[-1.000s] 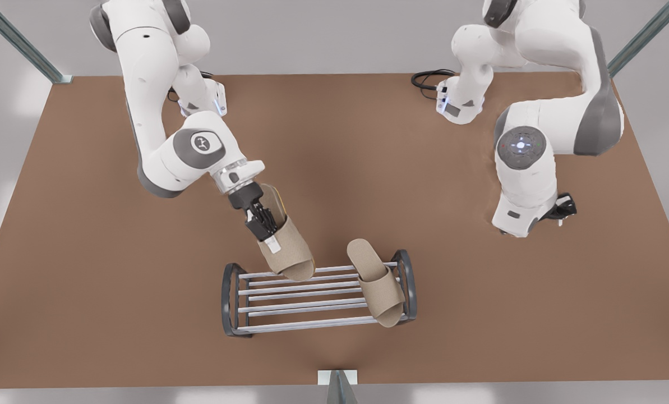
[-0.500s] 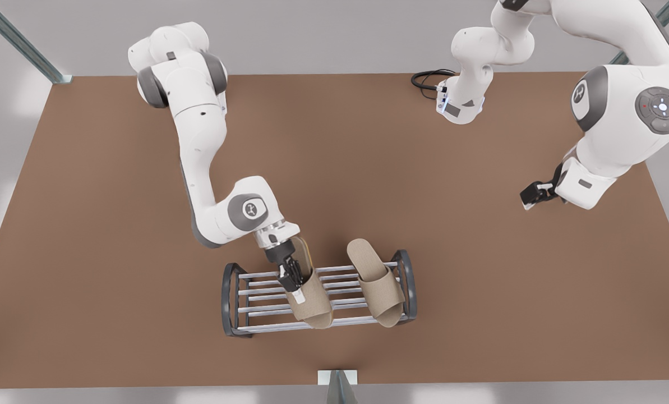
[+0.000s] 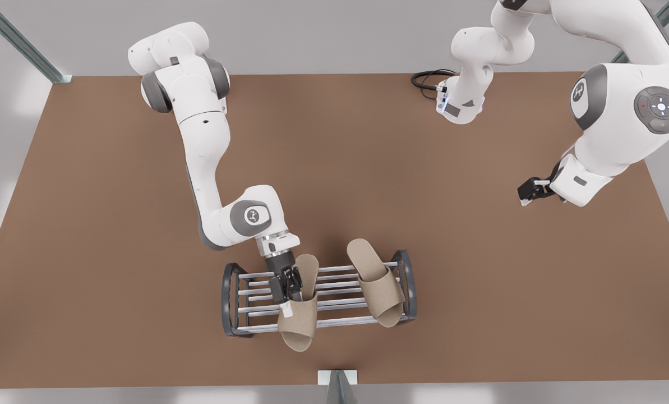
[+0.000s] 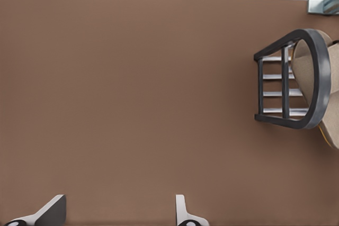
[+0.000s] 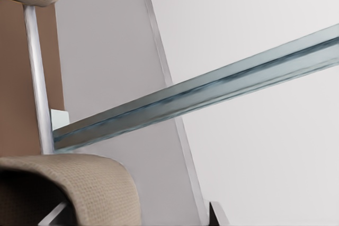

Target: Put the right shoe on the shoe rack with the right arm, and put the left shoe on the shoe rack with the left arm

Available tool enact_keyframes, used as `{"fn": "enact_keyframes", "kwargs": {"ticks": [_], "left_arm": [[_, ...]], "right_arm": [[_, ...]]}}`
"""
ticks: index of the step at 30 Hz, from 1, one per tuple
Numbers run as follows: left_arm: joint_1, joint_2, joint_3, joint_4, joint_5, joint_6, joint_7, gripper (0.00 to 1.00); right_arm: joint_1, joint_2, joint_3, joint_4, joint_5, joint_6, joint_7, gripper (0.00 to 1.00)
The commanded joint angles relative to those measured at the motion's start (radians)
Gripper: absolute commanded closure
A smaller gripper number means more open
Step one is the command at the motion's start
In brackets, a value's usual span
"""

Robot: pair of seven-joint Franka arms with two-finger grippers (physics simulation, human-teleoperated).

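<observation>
Fingers of the right gripper (image 3: 286, 294), at the front view's left, stand open around the upper band of a beige woven slipper (image 3: 298, 328) lying across the low dark-grey shoe rack with pale grey bars (image 3: 227, 300), its toe overhanging the near edge. A second beige slipper (image 3: 376, 286) rests on the rack's other end, apart from the first. Well away over the brown table (image 3: 115, 252), the waiting left gripper (image 3: 527, 193) hangs with fingers spread and nothing between them.
</observation>
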Motion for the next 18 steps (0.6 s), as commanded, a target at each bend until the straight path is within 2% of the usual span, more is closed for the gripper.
{"fn": "enact_keyframes", "kwargs": {"ticks": [1, 5, 8, 11, 13, 16, 17, 18], "left_arm": [[0.0, -0.001, 0.0, 0.0, 0.001, -0.003, 0.057, 0.0], [-0.003, -0.001, 0.0, 0.0, 0.001, -0.003, 0.054, 0.0], [-0.004, -0.01, 0.0, 0.0, 0.001, -0.004, 0.051, 0.0], [-0.026, -0.024, -0.005, 0.002, 0.001, -0.03, 0.045, 0.0], [-0.03, -0.029, -0.006, 0.005, 0.001, -0.049, 0.043, 0.0], [-0.046, -0.03, -0.012, 0.005, 0.048, -0.05, 0.043, 0.0], [-0.046, -0.029, -0.012, 0.007, 0.045, -0.049, 0.041, 0.0], [-0.044, -0.024, -0.012, 0.007, 0.045, -0.042, 0.028, 0.0]], "right_arm": [[0.0, -0.001, 0.002, -0.009, 0.005, -0.004, 0.005, 0.0], [0.011, -0.026, 0.004, -0.046, 0.008, -0.003, -0.003, 0.0], [0.034, -0.106, 0.002, -0.134, 0.001, -0.004, -0.006, 0.0], [0.094, -0.196, -0.05, -0.284, -0.012, -0.004, -0.01, 0.0], [0.094, -0.308, -0.053, -0.436, -0.026, -0.004, -0.007, 0.0], [0.023, -0.584, -0.039, -0.669, -0.016, 0.023, -0.003, 0.0], [-0.035, -0.656, 0.042, -0.695, -0.015, 0.023, 0.029, 0.0], [-0.21, -0.733, 0.232, -0.772, -0.013, 0.022, 0.123, 0.0]]}}
